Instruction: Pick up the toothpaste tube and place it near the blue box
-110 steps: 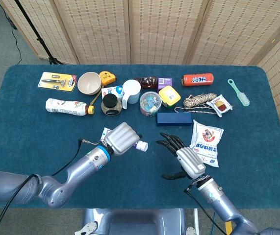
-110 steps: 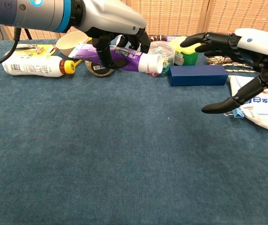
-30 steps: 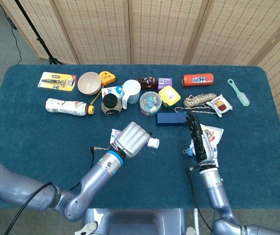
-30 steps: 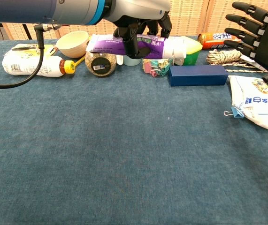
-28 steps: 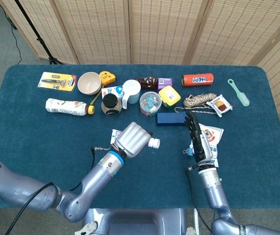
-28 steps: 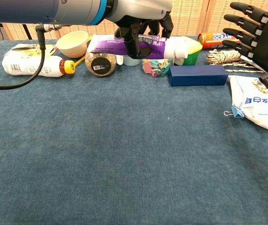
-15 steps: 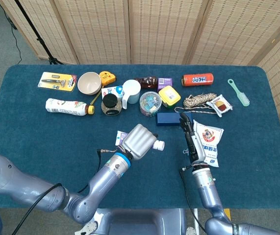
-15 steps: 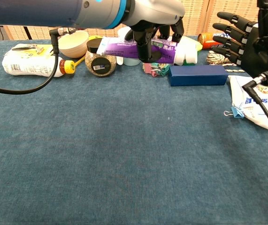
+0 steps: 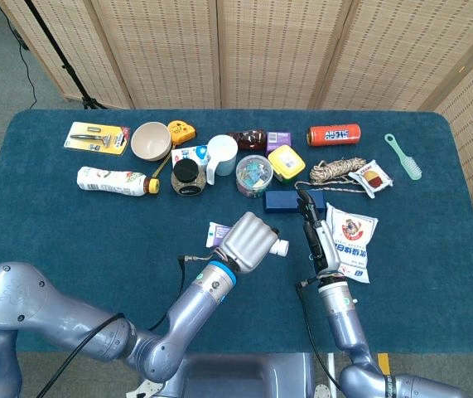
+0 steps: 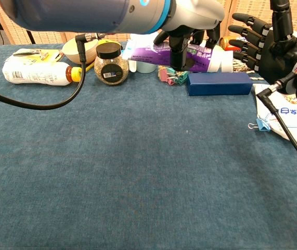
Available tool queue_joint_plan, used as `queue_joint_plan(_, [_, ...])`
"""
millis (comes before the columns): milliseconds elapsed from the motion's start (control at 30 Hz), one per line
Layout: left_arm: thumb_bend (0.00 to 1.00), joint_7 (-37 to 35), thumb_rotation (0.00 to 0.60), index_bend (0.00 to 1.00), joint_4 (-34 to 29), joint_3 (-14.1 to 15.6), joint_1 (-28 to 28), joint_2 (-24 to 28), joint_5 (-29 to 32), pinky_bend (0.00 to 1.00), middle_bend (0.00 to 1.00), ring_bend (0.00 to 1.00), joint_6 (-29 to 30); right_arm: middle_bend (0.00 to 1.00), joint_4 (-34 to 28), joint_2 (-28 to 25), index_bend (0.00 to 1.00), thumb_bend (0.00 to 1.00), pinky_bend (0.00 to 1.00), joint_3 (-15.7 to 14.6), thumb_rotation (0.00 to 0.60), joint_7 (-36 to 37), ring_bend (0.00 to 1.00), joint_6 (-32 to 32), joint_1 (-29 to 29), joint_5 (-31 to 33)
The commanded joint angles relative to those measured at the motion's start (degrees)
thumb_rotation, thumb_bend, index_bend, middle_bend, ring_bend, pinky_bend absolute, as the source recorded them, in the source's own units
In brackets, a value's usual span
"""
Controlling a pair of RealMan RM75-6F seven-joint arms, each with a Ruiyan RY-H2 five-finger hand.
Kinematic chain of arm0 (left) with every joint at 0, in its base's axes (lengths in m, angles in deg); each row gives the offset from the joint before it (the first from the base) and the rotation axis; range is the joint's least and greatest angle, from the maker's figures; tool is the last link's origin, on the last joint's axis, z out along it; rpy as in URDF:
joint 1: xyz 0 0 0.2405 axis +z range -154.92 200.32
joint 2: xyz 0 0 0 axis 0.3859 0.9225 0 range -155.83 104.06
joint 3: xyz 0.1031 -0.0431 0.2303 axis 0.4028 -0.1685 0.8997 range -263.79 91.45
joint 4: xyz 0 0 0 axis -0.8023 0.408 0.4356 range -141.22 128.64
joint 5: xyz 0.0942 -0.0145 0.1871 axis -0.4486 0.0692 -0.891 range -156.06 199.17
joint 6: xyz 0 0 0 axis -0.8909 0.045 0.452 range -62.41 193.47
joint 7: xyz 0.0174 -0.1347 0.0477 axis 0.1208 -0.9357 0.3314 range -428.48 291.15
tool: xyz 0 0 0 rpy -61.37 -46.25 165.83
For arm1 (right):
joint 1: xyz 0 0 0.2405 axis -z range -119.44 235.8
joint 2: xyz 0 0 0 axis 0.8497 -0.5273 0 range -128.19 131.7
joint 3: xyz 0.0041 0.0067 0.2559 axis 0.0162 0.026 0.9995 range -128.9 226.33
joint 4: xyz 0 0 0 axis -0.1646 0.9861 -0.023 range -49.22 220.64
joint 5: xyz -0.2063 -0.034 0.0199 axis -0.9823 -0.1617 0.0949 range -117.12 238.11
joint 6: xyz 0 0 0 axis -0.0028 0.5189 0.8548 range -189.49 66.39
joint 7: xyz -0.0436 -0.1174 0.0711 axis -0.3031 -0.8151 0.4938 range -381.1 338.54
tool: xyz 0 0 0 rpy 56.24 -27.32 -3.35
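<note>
My left hand (image 9: 250,241) (image 10: 187,31) grips the purple and white toothpaste tube (image 10: 153,53) (image 9: 218,234) and holds it above the table, its white cap (image 9: 280,247) (image 10: 222,59) pointing right. The blue box (image 9: 294,201) (image 10: 219,83) lies flat just beyond and to the right of the tube. My right hand (image 9: 316,236) (image 10: 265,44) stands upright and open to the right of the tube, fingers spread, between the box and a white snack bag (image 9: 349,240).
Along the far side lie a white bottle (image 9: 110,179), a bowl (image 9: 151,141), a dark-lidded jar (image 9: 185,177) (image 10: 108,63), a white mug (image 9: 219,155), a clip tub (image 9: 253,176), a yellow box (image 9: 287,162), a rope coil (image 9: 333,172) and an orange can (image 9: 333,134). A binder clip (image 10: 261,125) lies by the bag.
My left hand has carried the toothpaste tube to the right, closer to the blue box. My right hand has turned from lying low to upright and shifted forward.
</note>
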Motion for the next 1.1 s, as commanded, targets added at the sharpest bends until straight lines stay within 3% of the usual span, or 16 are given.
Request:
queue_joint_plan(33, [0.97, 0.22, 0.600, 0.63, 0.37, -0.37, -0.28, -0.47, 0.55, 0.63, 0.56, 0.58, 0.20, 0.00, 0.08, 0.27, 0.00, 0.00, 0.00, 0.36, 0.069, -0.22, 0.00, -0.01, -0.07, 0.27])
queue_joint_plan(1100, [0.97, 0.92, 0.600, 0.63, 3.73, -3.14, -0.03, -5.55, -0.24, 0.63, 0.56, 0.58, 3.78, 0.00, -2.02, 1.86, 0.00, 0.00, 0.00, 6.10, 0.068, 5.01, 0.00, -2.84, 0.05, 5.25])
